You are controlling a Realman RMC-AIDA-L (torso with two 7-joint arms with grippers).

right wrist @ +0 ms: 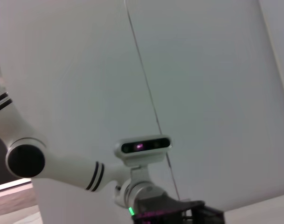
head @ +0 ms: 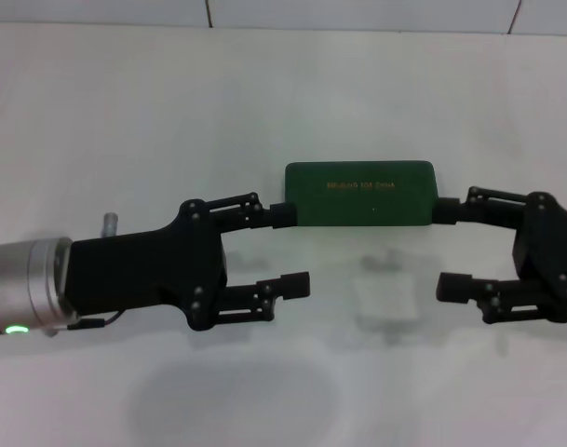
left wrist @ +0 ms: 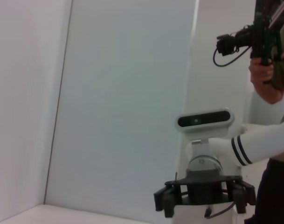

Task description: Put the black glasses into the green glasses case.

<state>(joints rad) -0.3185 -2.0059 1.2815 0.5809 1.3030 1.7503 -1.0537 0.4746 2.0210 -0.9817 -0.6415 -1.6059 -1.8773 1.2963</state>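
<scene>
The green glasses case [head: 360, 194] lies shut on the white table [head: 125, 121], its lid with gold lettering facing up. My left gripper [head: 290, 250] is open just left of the case, its far fingertip [head: 283, 214] at the case's left end. My right gripper [head: 445, 250] is open just right of it, its far fingertip [head: 443, 212] at the right end. Nothing sits between either pair of fingers. The black glasses are out of view. The left wrist view shows the right gripper [left wrist: 204, 198] farther off, below its own wrist camera.
A person holding a black camera rig [left wrist: 260, 35] stands behind the robot in the left wrist view. A tiled wall [head: 357, 11] borders the table's far edge. Bare table surface lies ahead of and to the left of the case.
</scene>
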